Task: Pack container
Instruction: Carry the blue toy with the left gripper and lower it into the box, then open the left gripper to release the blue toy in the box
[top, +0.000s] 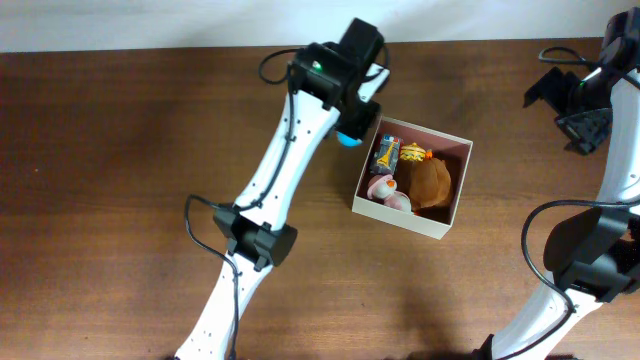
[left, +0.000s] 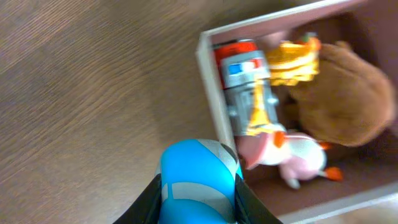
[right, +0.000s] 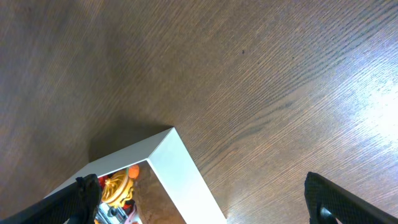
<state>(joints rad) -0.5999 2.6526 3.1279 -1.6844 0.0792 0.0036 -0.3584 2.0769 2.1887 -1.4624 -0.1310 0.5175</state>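
Note:
The container (top: 447, 222) is a square cream-walled box with a pink-brown inside, at the table's centre right. It holds a brown plush (top: 432, 182), a pink and white toy (top: 386, 191), a grey and red robot toy (top: 385, 153) and a yellow toy (top: 414, 153). My left gripper (top: 350, 136) is shut on a blue and grey ball-like toy (left: 199, 180) and holds it just outside the box's left wall (left: 214, 106). My right gripper (right: 205, 202) is open and empty, high at the far right, with the box's corner (right: 177, 158) below it.
The dark wooden table (top: 120, 170) runs in all directions around the box. The left arm (top: 270, 190) stretches across the middle from the front edge. The right arm (top: 600, 240) stands along the right edge.

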